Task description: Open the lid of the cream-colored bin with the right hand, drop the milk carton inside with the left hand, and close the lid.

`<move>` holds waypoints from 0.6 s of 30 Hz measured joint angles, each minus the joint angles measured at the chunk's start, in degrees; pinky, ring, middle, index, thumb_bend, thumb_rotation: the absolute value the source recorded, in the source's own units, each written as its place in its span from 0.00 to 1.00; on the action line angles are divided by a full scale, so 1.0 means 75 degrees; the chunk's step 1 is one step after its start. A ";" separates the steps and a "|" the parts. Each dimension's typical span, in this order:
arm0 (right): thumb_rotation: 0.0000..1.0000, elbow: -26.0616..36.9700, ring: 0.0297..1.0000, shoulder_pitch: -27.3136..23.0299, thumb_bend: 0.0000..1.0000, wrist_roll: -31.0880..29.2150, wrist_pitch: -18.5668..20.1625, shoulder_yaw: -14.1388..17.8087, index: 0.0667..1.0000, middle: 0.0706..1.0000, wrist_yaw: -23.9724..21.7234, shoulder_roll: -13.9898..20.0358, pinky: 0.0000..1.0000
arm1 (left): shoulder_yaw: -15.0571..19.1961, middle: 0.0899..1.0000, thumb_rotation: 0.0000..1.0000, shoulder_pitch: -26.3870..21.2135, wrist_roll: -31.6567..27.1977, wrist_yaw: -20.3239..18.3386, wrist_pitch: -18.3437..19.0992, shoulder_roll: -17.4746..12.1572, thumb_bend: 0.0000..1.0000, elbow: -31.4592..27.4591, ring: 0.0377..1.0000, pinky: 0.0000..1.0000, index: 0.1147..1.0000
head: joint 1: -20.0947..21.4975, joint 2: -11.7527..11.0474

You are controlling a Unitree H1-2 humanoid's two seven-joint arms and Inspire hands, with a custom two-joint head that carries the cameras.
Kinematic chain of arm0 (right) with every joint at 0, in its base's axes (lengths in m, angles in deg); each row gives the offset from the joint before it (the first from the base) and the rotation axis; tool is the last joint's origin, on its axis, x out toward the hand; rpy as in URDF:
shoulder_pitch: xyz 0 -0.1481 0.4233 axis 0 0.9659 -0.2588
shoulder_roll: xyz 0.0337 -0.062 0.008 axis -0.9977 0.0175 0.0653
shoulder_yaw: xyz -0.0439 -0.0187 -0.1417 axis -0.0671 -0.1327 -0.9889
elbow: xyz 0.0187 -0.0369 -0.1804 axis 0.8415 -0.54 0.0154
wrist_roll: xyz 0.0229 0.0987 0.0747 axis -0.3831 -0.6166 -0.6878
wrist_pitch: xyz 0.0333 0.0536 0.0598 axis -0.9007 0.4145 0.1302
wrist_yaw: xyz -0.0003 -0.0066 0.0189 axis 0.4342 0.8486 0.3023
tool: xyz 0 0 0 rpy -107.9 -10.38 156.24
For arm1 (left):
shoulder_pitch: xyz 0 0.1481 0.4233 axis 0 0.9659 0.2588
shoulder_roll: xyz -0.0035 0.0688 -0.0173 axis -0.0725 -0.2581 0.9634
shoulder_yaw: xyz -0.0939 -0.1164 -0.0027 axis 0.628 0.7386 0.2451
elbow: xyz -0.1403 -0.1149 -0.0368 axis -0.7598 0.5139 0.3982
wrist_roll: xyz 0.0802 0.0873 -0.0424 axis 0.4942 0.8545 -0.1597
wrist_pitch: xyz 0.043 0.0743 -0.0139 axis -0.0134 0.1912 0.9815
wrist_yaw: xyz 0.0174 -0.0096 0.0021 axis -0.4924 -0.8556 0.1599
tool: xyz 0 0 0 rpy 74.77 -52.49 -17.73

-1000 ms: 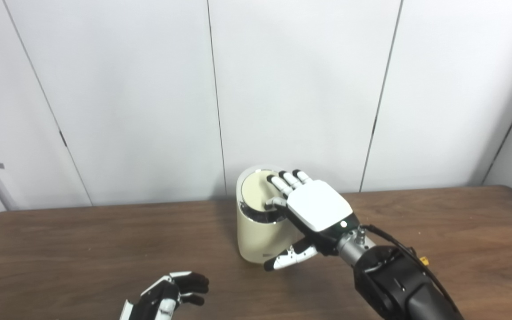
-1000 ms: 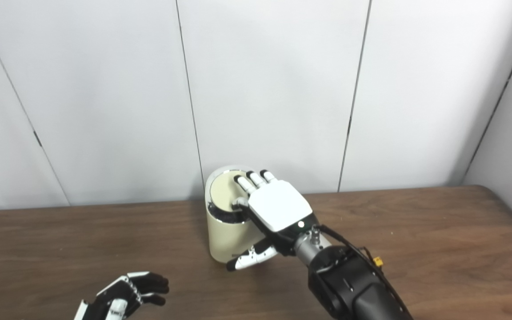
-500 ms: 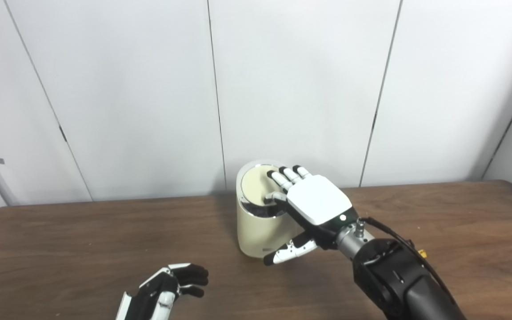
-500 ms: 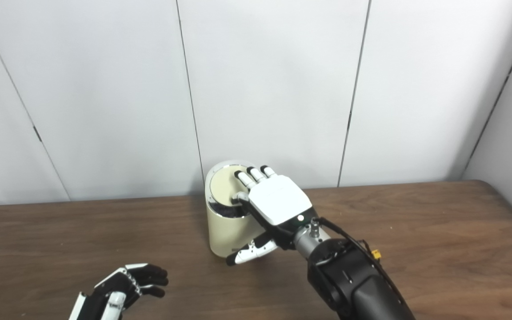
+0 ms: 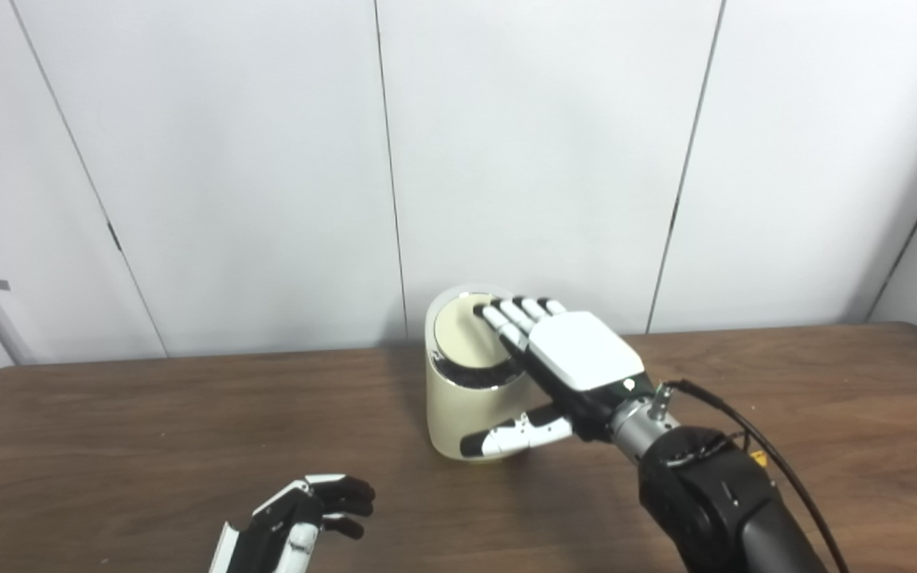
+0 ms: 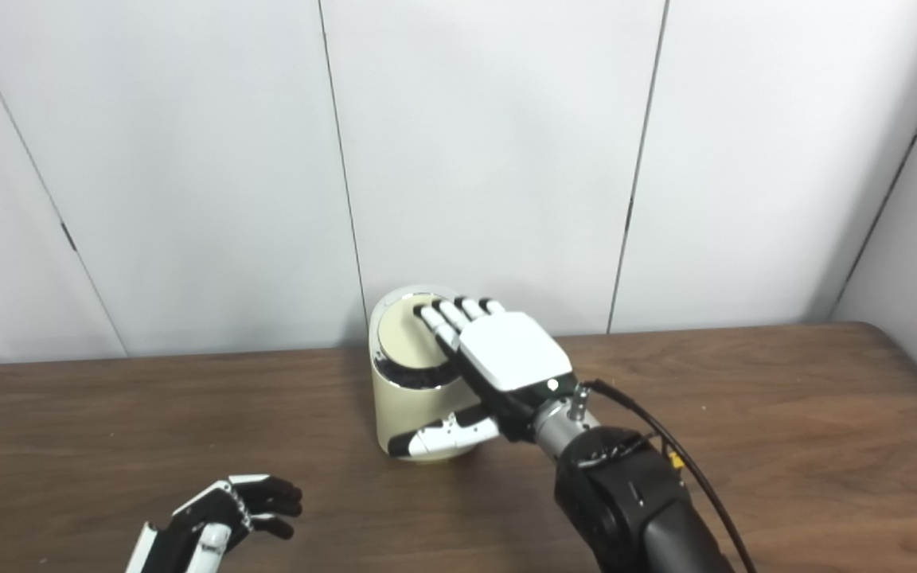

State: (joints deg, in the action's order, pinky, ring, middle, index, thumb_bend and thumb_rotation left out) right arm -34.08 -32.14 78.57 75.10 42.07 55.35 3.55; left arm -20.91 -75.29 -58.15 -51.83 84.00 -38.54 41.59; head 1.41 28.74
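We see the bin (image 5: 466,398) standing upright on the table (image 5: 108,430), near its far edge and close to the wall (image 5: 228,159), with its lid (image 5: 462,330) lying in the rim, closed, with a dark, shiny band along the near side. Our right hand (image 5: 566,362) lies over the right part of the bin top, its fingers (image 5: 506,318) straight and side by side, reaching across the lid. A second ago one of those fingers was bent with its tip near the lid's near edge; now it is flatter and stretched farther over the disc, and the palm has risen a little. The thumb (image 5: 514,436) crosses the front of the bin wall, lower down; earlier it crossed it too, nearer the base. The hand grasps nothing that we can see. Our left hand (image 5: 299,521) hovers at the near edge of the table, well apart from the bin, fingers loosely curled and holding nothing, much as it was before. The milk carton is not visible in either view; we cannot tell where it is.
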 measured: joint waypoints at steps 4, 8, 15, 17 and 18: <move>0.99 0.0082 1.00 0.0146 0.86 -0.0261 -0.0001 0.0228 1.00 1.00 0.0446 -0.0075 1.00 | 0.0021 0.61 0.82 -0.0005 0.0076 0.0000 -0.0079 -0.0020 0.28 0.0108 0.61 0.53 0.59 | 0.0047 -0.0024; 0.98 0.0502 0.97 0.0862 0.56 -0.0967 -0.0290 0.0622 0.99 0.98 0.1973 -0.0481 0.94 | 0.0076 0.62 0.64 -0.0016 0.0122 0.0025 -0.0309 -0.0014 0.22 0.0113 0.63 0.55 0.62 | 0.0059 -0.0012; 0.69 0.1432 0.78 0.2558 0.23 -0.3231 -0.1293 0.1418 0.79 0.80 0.4028 -0.1066 0.66 | 0.0224 0.76 0.72 0.0003 -0.0033 0.0050 -0.0193 0.0002 0.17 0.0098 0.74 0.65 0.76 | 0.0082 -0.0047; 0.65 0.1508 0.75 0.2939 0.20 -0.3765 -0.1383 0.1569 0.76 0.77 0.4255 -0.1097 0.62 | 0.0264 0.75 0.66 0.0008 -0.0033 0.0080 -0.0149 0.0007 0.13 0.0098 0.74 0.65 0.75 | 0.0070 -0.0070; 0.61 0.1507 0.73 0.3145 0.19 -0.4077 -0.1483 0.1643 0.75 0.76 0.4365 -0.1098 0.60 | 0.0261 0.75 0.60 0.0000 -0.0037 0.0081 -0.0145 0.0011 0.11 0.0098 0.74 0.65 0.75 | 0.0059 -0.0082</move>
State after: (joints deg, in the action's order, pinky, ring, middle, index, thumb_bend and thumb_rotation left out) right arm -22.78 -8.56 47.99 63.98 54.39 88.08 -4.69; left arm -18.95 -75.29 -58.43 -51.22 82.92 -38.46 42.32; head 1.85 28.13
